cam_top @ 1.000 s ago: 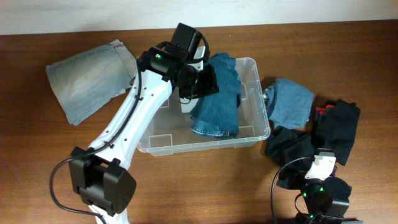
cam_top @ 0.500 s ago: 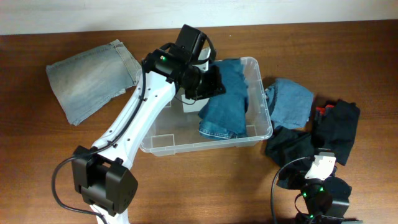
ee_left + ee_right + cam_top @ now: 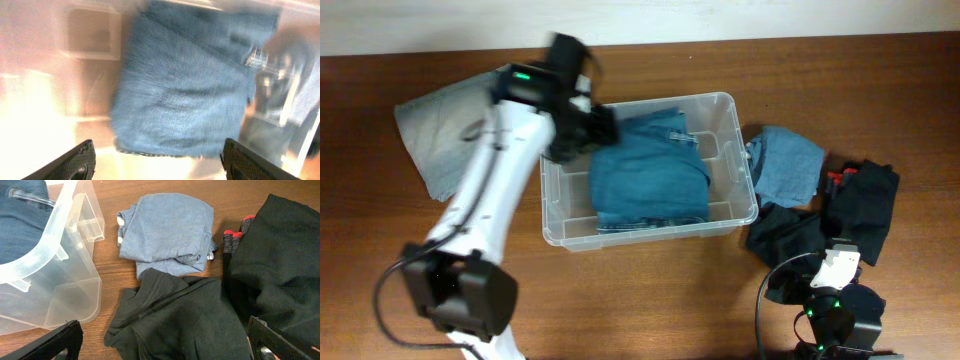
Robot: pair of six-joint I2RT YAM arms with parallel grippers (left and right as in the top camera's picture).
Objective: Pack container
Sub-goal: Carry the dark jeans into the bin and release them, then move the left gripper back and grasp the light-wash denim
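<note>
The brown tabletop (image 3: 840, 70) carries the clear container (image 3: 728, 140) at its middle, with folded blue jeans (image 3: 648, 170) lying flat inside. Above the jeans, the left claw (image 3: 159, 159) is spread wide and empty. The right claw (image 3: 170, 344) gapes, holding nothing, over black clothes (image 3: 185, 315).
</note>
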